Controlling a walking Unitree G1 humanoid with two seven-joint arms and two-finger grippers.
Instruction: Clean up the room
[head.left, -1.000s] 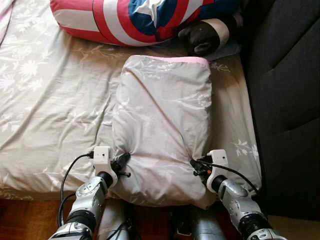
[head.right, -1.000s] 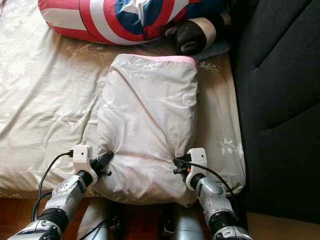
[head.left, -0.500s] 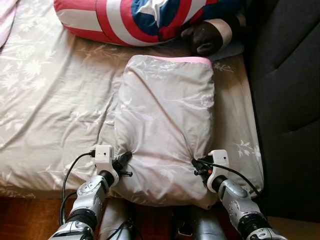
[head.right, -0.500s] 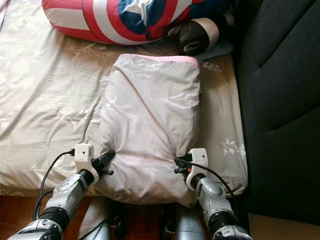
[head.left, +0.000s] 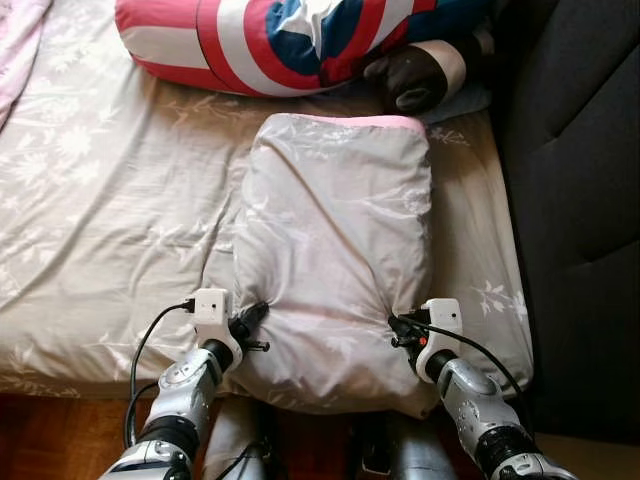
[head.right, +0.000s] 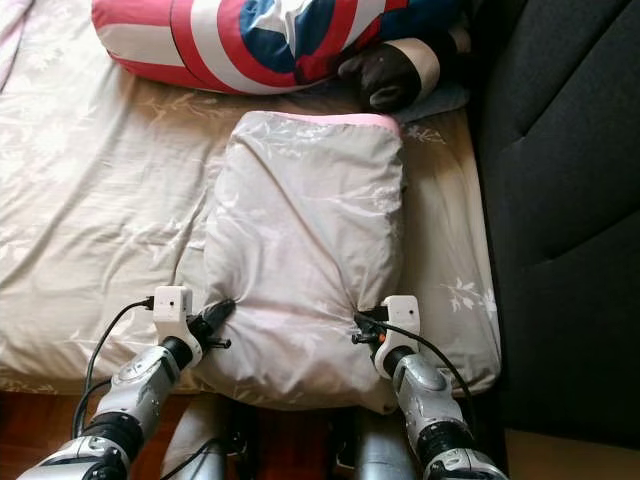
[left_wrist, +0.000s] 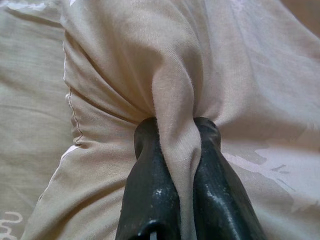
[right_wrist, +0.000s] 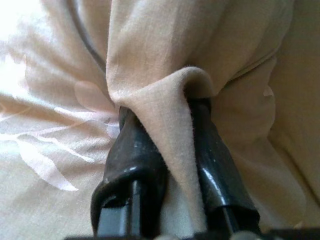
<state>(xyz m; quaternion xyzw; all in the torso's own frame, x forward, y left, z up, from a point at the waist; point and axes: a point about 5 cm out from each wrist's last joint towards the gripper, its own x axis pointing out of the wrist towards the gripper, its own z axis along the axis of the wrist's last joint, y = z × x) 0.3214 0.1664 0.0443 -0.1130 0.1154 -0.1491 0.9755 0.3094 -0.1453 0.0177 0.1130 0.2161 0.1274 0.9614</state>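
A beige pillow (head.left: 335, 250) with a pale floral print and a pink far edge lies lengthwise on the bed (head.left: 110, 210), its near end hanging over the bed's front edge. My left gripper (head.left: 252, 318) is shut on a fold of the pillow's cover at its near left side. My right gripper (head.left: 397, 326) is shut on a fold at its near right side. In the left wrist view the pillow cover (left_wrist: 172, 125) is pinched between the two black fingers (left_wrist: 150, 175). The right wrist view shows the same kind of pinch on the cover (right_wrist: 165, 125).
A large red, white and blue plush cushion (head.left: 290, 40) with a dark plush toy beside it lies across the bed beyond the pillow. A dark upholstered headboard (head.left: 575, 200) stands along the right. Wooden floor (head.left: 50, 440) shows below the bed's front edge.
The whole picture has shifted slightly right and down, so the camera moved. Both grippers keep their hold on the pillow; it may have slid a little farther onto the bed.
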